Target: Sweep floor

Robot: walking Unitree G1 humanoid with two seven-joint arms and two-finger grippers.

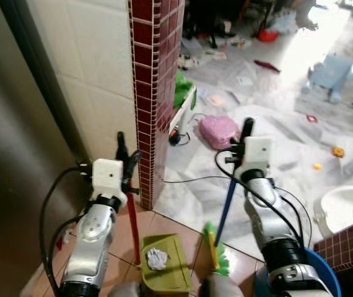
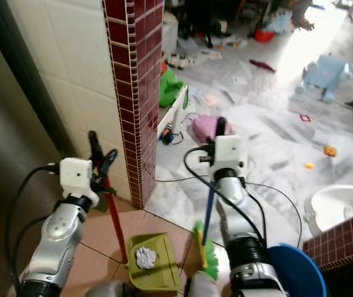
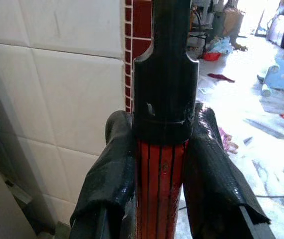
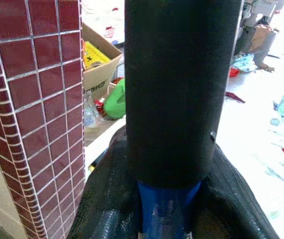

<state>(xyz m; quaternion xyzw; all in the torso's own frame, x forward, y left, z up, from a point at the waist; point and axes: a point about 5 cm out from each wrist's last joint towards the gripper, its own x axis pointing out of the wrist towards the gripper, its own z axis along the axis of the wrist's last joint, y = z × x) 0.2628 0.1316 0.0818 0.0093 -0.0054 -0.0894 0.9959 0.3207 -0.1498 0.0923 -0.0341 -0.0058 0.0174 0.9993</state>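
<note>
left gripper: fingers clenching one red ribbed dustpan handle
right gripper: fingers clenching one blue broom handle
dustpan: holding one crumpled paper wad

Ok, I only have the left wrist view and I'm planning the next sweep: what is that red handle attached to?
Observer: The red handle runs down to a green dustpan on the floor, held by the left gripper.
Operator: Anything in the pan?
Observer: Yes, a crumpled white paper wad lies in it.
Operator: And the other arm?
Observer: The right gripper is shut on a blue-handled broom; its green bristles rest beside the pan.
</note>
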